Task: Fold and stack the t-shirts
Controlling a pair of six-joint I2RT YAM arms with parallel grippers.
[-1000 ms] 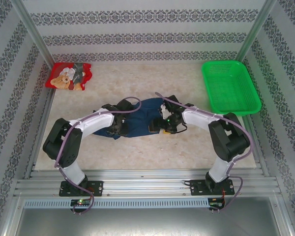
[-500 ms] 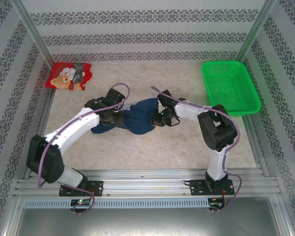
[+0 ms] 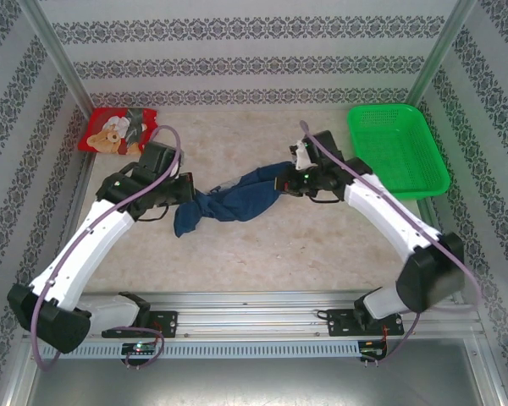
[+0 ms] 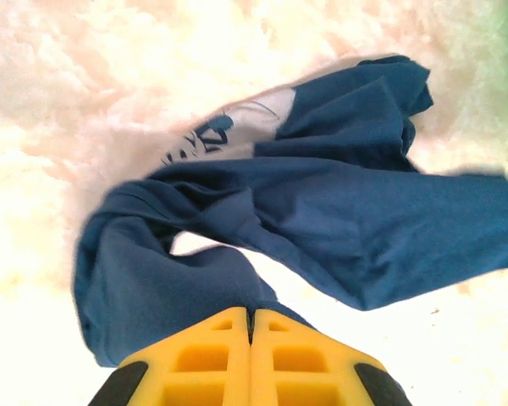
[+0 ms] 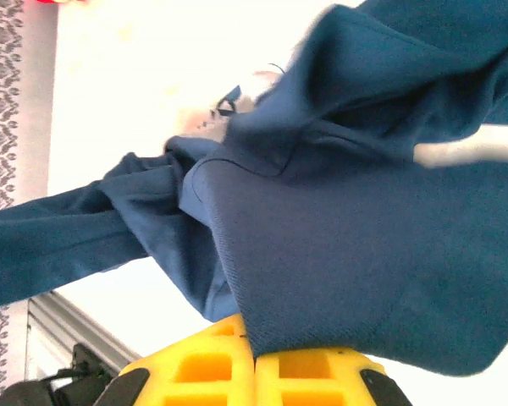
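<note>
Near edge of the table (image 3: 262, 254), mid-task: I have both arms swung wide from their bases. The navy t-shirt (image 3: 234, 198) is stretched between them like a twisted rope across the middle of the table.

The left gripper (image 3: 184, 193) is pinched tight on the shirt's left end, and its yellow fingers (image 4: 212, 359) meet with blue cloth caught between them. The right gripper (image 3: 293, 179) is clamped the same way on the right end, with fabric draped over its fingers (image 5: 313, 372).

A second ago this shirt lay bunched in a low heap nearer the arms, with the two grippers close together over it. Since then they have drawn apart, the left out toward the left side, the right toward the far right.

I read that as the grasp made and the shirt being pulled open for spreading. It is still twisted, with the white print (image 4: 237, 127) partly folded in, and no fold has begun. From overhead I cannot say for certain whether the middle of the cloth clears the table or brushes it.

Farther back, the red teddy-bear bag lies in the far left corner, exactly where it was. The green basket (image 3: 396, 150) sits in the far right corner, just beyond the right gripper.
</note>
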